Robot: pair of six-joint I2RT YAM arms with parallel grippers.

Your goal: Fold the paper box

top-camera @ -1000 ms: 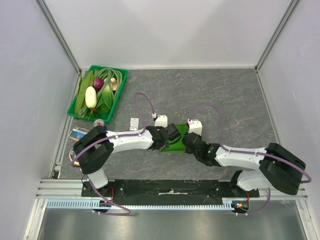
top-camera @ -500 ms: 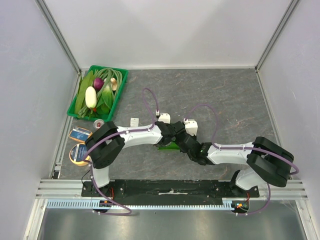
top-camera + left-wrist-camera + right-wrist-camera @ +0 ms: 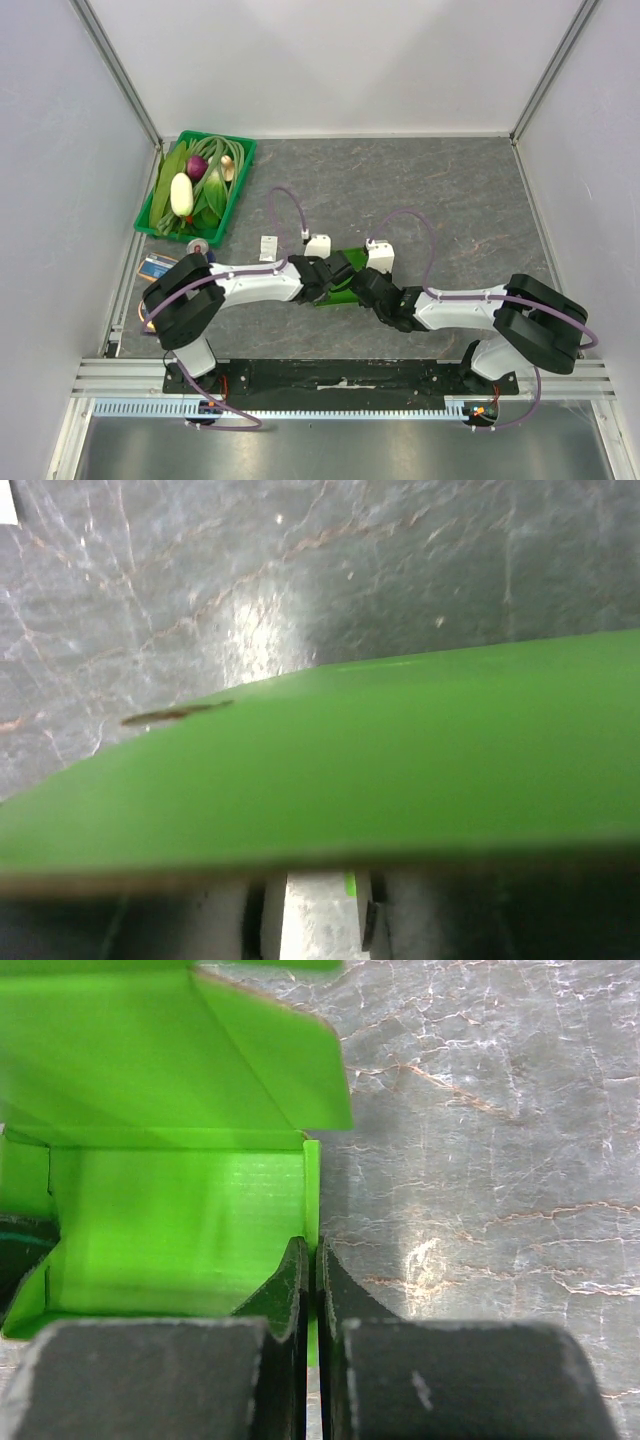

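Paper box (image 3: pixel 180 1220) lay near the middle of the table (image 3: pixel 450 200), partly erected. In the right wrist view we saw its floor, a back wall and a slanted flap. The right gripper (image 3: pixel 312 1260) was pinched shut on the thin right-hand wall and had not shifted over the last half second. What had changed was the left side: the left gripper (image 3: pixel 315 920) had drawn back toward its own base, and its fingers now stood a little apart with bare table between them. We judged it had let go, under a green panel that filled its blurred view. So the right grip alone kept that wall upright, and the left looked free to take another flap.
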